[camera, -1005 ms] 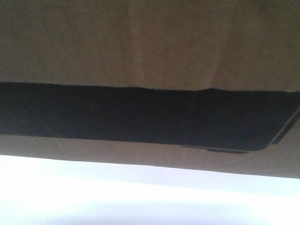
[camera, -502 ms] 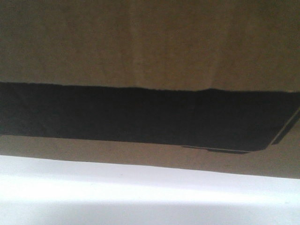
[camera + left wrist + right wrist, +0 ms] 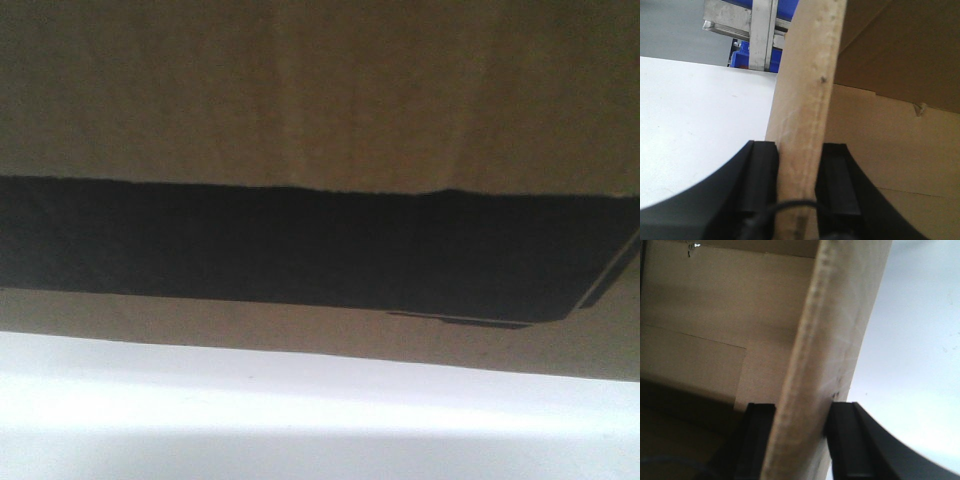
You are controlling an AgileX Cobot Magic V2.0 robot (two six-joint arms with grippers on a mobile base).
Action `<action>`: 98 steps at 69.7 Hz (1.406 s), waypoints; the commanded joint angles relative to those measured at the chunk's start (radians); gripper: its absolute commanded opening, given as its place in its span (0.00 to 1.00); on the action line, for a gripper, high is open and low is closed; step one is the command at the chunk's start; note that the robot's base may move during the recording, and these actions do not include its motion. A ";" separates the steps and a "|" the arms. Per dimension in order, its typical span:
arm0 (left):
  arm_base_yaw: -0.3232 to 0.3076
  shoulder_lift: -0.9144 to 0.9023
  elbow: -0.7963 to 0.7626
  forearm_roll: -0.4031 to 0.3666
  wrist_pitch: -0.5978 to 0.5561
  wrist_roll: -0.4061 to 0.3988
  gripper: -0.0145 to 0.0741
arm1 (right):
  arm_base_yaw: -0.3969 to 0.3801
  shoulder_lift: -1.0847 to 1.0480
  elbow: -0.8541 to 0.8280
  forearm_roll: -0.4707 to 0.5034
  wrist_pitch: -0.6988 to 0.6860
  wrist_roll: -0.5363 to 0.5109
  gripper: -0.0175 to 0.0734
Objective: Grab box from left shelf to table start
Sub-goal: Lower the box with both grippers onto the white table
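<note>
The box (image 3: 320,90) crowds the front view so closely that its top and both sides are cut off. Only brown cardboard and one black panel (image 3: 300,245) show, with a thin pale line at the panel's right end and no lettering legible. Below the box lies the white surface (image 3: 300,420); whether the carton rests on it or hangs just above it cannot be told.

Neither hand appears in the front view — only the wrist cameras show them. The left hand (image 3: 799,155) is closed on an upright cardboard wall of the box, one black finger on each face, and the right hand (image 3: 801,412) grips another wall the same way. Their fingers (image 3: 760,170) are cut off by the lower frame edge.

The left wrist view alone shows the metal shelf (image 3: 760,30) beyond the box, across the surface, with blue bins (image 3: 742,55) behind its rails. The bins are too cropped to count. Both wrist views look into the carton's bare brown inside.

In all there are one box, two hands and two fingers on each.
</note>
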 commanded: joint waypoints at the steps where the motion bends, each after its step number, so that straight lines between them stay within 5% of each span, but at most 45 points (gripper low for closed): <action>1: -0.019 -0.013 -0.039 -0.135 -0.083 0.108 0.06 | -0.010 0.013 -0.031 0.002 -0.164 -0.028 0.26; 56: -0.019 0.020 -0.060 -0.211 -0.043 0.118 0.06 | -0.010 0.028 -0.038 0.004 -0.170 -0.028 0.26; 75: -0.019 0.283 -0.311 -0.123 0.280 0.154 0.06 | -0.010 0.230 -0.226 0.004 -0.010 -0.053 0.26; 89: -0.019 0.441 -0.417 0.009 0.365 0.154 0.06 | -0.009 0.419 -0.328 0.004 0.070 -0.096 0.26; 98: -0.019 0.531 -0.417 0.027 0.356 0.154 0.06 | -0.009 0.518 -0.328 0.004 0.067 -0.120 0.26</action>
